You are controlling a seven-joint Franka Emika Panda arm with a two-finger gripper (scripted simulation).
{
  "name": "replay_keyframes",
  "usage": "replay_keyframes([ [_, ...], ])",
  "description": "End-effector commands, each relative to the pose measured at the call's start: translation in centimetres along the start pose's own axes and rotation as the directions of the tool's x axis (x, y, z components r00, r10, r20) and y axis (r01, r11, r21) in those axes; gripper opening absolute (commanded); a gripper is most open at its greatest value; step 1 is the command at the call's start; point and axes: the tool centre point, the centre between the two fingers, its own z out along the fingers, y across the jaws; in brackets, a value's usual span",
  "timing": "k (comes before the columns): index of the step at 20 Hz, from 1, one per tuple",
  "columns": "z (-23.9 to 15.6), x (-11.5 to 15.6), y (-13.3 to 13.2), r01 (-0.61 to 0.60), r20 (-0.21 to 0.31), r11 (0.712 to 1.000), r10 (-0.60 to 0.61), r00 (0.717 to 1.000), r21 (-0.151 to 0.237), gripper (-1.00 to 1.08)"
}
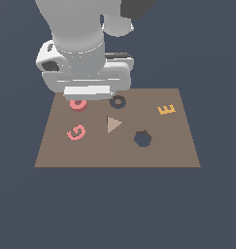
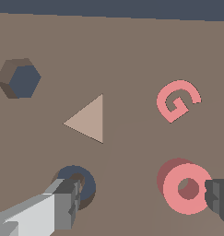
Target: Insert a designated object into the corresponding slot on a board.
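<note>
The salmon-red ring lies flat on the brown board, near its far edge towards the exterior view's left, partly hidden there by my hand. The slot, a dark ring-shaped cutout with a brown centre dot, is just beside it towards the exterior view's right. My gripper hangs low over both and is open. One finger partly covers the slot. The other finger is at the ring's outer side. Nothing is held.
On the board are a pink letter G, a tan triangle, a yellow letter E and a larger dark hexagonal cutout. Dark blue-grey floor surrounds the board.
</note>
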Motion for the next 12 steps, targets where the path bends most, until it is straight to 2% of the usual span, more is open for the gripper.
replay_keyframes([
  [1,1.7,-1.2,2.0,-0.002,0.003,1.000,0.002,1.000,-0.001,1.00],
  [7,5.0,-3.2,5.6,-0.004,0.007,1.000,0.004,1.000,-0.001,1.00],
  [12,6.2,-3.8,7.0,-0.004,0.009,1.000,0.004,1.000,-0.001,1.00],
])
